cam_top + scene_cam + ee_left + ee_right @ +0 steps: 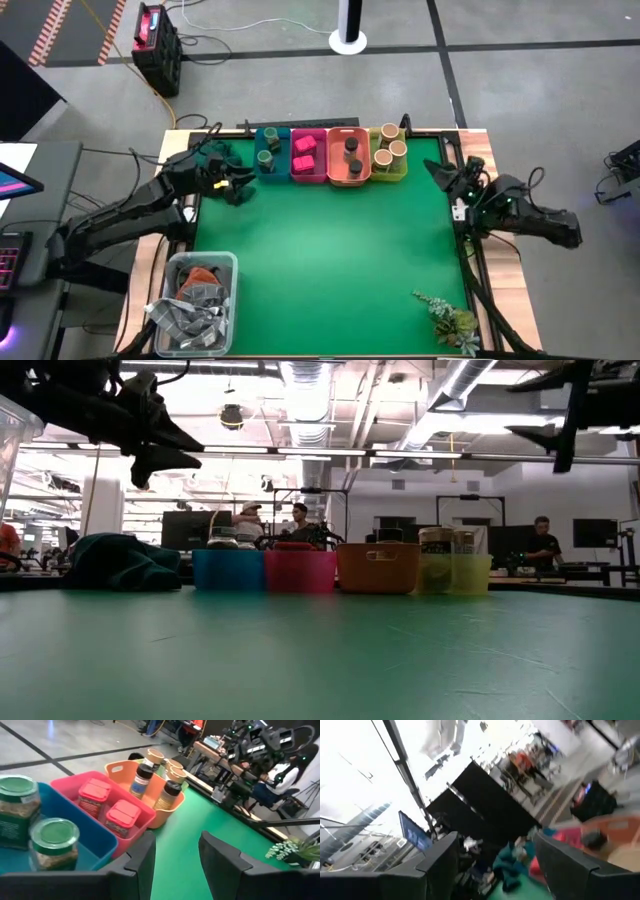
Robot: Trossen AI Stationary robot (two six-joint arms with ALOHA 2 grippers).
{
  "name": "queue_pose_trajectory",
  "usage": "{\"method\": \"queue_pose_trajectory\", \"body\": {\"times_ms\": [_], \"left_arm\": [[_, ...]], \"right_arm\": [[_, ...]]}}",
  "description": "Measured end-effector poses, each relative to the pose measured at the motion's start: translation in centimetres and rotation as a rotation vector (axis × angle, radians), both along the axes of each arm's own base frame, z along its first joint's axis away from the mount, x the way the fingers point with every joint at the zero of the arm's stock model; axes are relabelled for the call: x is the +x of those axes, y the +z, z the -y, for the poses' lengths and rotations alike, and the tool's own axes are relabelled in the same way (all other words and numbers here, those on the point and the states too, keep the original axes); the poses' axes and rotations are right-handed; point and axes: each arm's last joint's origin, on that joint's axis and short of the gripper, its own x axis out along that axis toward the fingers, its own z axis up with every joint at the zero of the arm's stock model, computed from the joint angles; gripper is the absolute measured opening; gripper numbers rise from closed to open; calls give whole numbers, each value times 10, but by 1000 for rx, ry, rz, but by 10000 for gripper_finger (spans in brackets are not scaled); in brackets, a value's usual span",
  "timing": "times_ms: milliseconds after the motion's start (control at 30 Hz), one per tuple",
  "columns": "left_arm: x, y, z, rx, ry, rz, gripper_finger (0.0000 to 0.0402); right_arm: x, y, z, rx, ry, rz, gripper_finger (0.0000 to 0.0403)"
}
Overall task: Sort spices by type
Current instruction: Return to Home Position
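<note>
Four bins stand in a row at the table's far edge. The blue bin (268, 152) holds two green-lidded glass jars (52, 842). Two pink boxes (122, 816) lie in the pink bin (308, 155). Dark-lidded jars (169, 792) stand in the orange bin (348, 158), and tan-lidded round jars (390, 150) in the yellow bin (403, 170). My left gripper (240, 186) hovers open and empty just left of the blue bin, above the table. My right gripper (438, 170) hangs open and empty in the air by the table's right edge, near the yellow bin.
A clear tub of grey and orange cloth (195, 298) sits at the near left corner. A leafy plant sprig (450, 318) lies at the near right. A dark teal cloth (120, 563) is bunched at the far left. People are at desks beyond the table.
</note>
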Motion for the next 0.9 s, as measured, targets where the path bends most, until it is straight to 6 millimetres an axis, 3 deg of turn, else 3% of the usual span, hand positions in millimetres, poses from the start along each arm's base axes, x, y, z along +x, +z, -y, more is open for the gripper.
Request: {"method": "queue_pose_trajectory", "body": {"times_ms": [100, 200, 367, 533, 733, 900], "left_arm": [[-2, 0, -4, 6, 3, -5, 136], [-3, -1, -4, 1, -8, -6, 130], [-1, -15, 2, -71, -74, 18, 115], [-1, -22, 8, -88, -99, 46, 99], [-2, -28, 9, -93, -47, -9, 92], [-4, -29, 4, -44, 116, -33, 91]], "right_arm": [[-6, 12, 3, -53, -43, 18, 281], [-7, 11, 6, -56, -69, 1, 281], [6, -24, 10, 61, -28, -60, 281], [15, -51, 11, 118, 21, -11, 281], [16, -56, 12, 158, -37, -39, 281], [15, -56, 13, 163, -62, -38, 281]]}}
